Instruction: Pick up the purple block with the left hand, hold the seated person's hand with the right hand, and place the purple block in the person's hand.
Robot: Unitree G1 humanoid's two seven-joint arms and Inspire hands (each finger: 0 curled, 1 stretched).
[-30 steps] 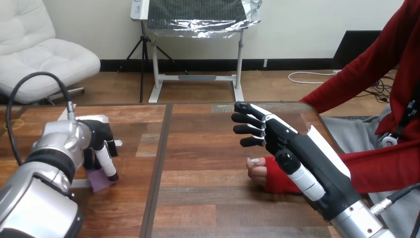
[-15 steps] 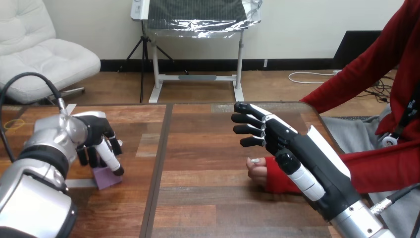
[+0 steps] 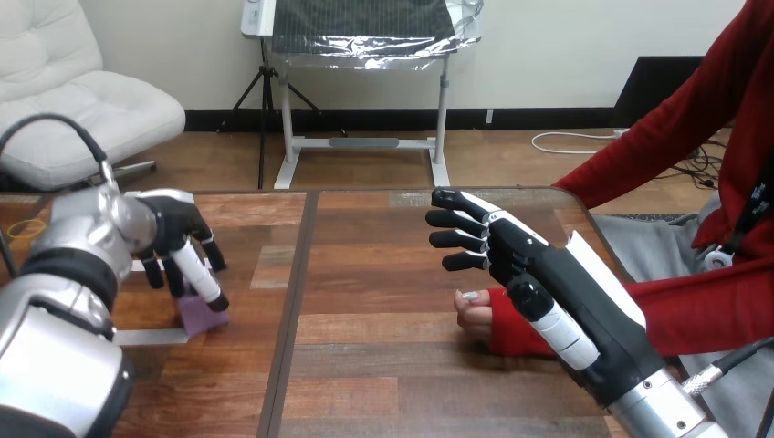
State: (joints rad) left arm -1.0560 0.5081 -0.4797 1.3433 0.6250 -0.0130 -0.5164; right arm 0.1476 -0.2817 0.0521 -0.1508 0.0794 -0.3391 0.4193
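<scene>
The robot's left arm, a silver forearm [image 3: 59,310], comes up from the lower left corner and bends inward at the wrist. Its black-and-white left hand [image 3: 173,230] points down, fingers curled, the thumb [image 3: 203,281] stretched long and low, the hand opening around a small purple block [image 3: 201,316]. The right arm's silver forearm [image 3: 659,403] rises from the lower right corner. The black-and-white right hand [image 3: 522,260] is held up on edge, fingers straight, slightly spread and aimed leftward, thumb angled back toward the camera
</scene>
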